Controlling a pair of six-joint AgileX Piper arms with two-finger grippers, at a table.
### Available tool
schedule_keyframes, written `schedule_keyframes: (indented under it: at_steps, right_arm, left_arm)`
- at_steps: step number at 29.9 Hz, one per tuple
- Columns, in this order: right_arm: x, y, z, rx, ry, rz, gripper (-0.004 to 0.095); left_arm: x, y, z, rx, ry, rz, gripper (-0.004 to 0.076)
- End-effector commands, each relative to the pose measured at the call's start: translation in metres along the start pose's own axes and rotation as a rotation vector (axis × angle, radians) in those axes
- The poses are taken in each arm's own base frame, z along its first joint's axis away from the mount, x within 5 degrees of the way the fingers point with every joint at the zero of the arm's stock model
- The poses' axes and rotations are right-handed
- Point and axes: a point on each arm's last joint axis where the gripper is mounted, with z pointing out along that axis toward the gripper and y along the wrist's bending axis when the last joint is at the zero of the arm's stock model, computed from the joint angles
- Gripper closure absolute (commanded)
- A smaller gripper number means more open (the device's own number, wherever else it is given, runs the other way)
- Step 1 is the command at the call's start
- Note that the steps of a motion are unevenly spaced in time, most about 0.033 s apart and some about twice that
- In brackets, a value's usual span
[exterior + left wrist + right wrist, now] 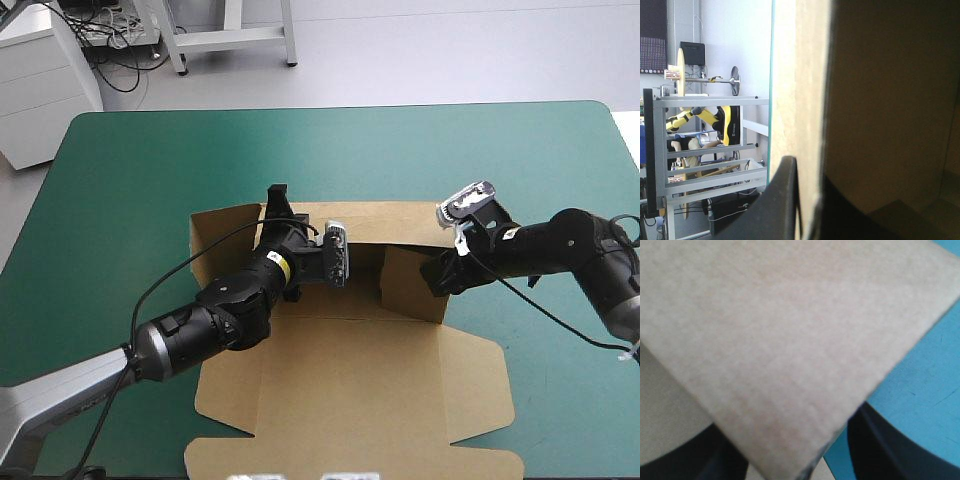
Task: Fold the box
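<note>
**How the box (350,390) sits mid-table (120,200)**

Its flat panels lie toward the near edge. The left gripper (276,198) clasps the raised far wall near its left end. The right gripper (436,276) sits at the upright flap to the right.

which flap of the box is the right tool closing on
The short side flap standing upright at the far right of the box, with the right tool closing on it; the near flaps lie flat.

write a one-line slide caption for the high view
Mid-fold: left gripper shut on the far wall of the brown box, right gripper at an upright flap, on the teal-green table.
</note>
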Motion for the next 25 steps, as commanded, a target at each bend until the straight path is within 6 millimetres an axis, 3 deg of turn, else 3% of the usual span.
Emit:
schedule_keyframes:
  at_steps: [1, 3, 6, 13, 17, 22, 25]
  right_arm:
    - [-0.015, -0.003, -0.009, 0.055, -0.118, -0.015, 0.0658]
    - [-0.014, -0.002, -0.009, 0.047, -0.109, -0.015, 0.0799]
    - [-0.013, 0.000, -0.009, 0.028, -0.096, -0.014, 0.0931]
    - [-0.013, 0.000, -0.009, 0.025, -0.095, -0.006, 0.0929]
    - [-0.015, -0.002, -0.009, 0.045, -0.118, 0.001, 0.0929]
    - [-0.020, -0.007, -0.010, 0.091, -0.176, 0.059, 0.0924]
    - [-0.025, -0.012, -0.012, 0.141, -0.236, 0.125, 0.0924]
  left_arm:
    - [-0.006, -0.015, 0.000, 0.106, -0.029, -0.120, 0.0755]
    - [-0.006, -0.015, 0.000, 0.106, -0.029, -0.120, 0.0755]
    - [-0.006, -0.015, 0.000, 0.105, -0.029, -0.119, 0.0755]
    - [-0.006, -0.013, -0.003, 0.096, -0.043, -0.125, 0.0744]
    - [-0.010, 0.001, -0.013, 0.059, -0.082, -0.155, 0.0617]
    - [-0.019, 0.034, -0.037, -0.029, -0.145, -0.206, 0.0336]
    - [-0.027, 0.045, -0.051, -0.056, -0.154, -0.216, 0.0256]
